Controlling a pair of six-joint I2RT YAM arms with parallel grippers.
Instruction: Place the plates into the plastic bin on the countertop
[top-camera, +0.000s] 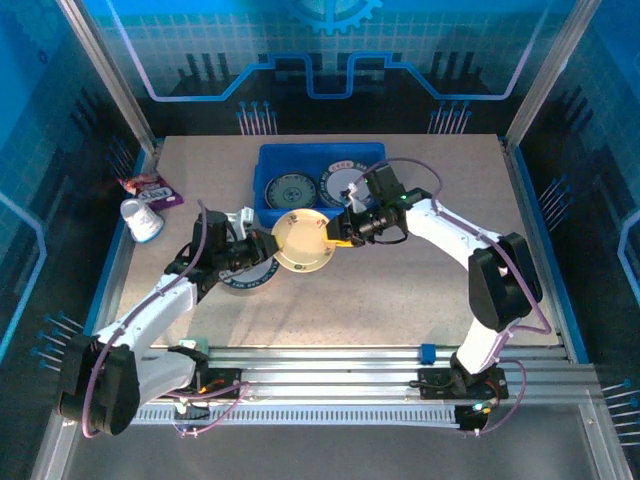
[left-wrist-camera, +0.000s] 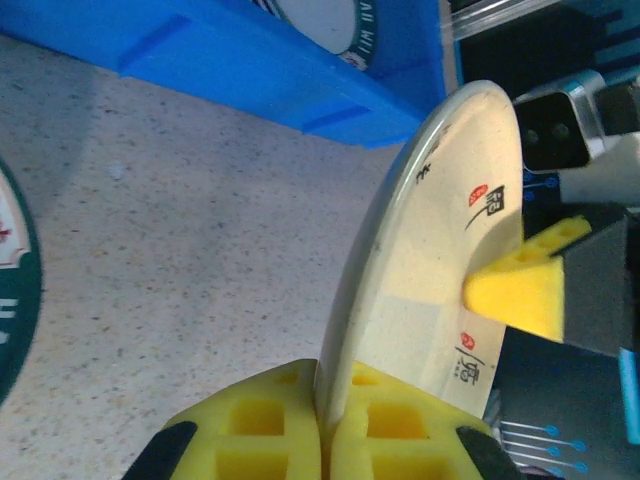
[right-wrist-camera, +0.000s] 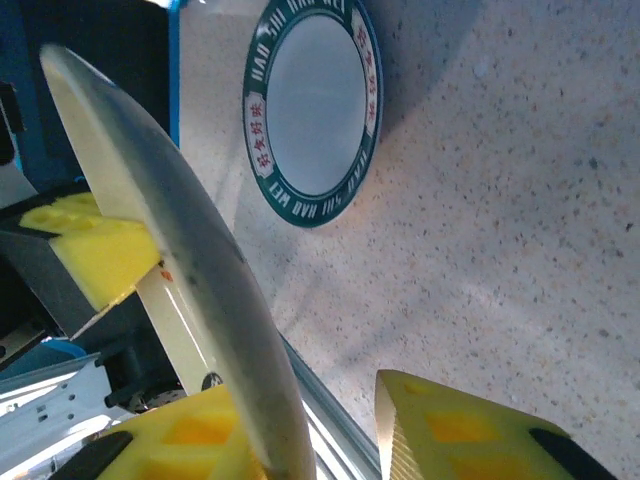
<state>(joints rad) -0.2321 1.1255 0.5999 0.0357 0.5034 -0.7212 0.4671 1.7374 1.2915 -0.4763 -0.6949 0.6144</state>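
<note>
Spanning the gap between the two arms, the cream plate is held roughly level above the surface, just in front of the plastic bin, apparently so that its grip can be handed from one arm to the other. The left end effector is clamped on the rim, while the right end effector is seen with jaws parted, one pad touching the plate. A dark-rimmed plate and a second patterned plate are seen lying flat in the bin, and a green-rimmed plate is left on the surface.

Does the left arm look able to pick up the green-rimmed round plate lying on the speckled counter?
Probably not right now: its end effector is shut on the cream round plate, leaving no free grip, though the green-rimmed plate lies close by.
</note>
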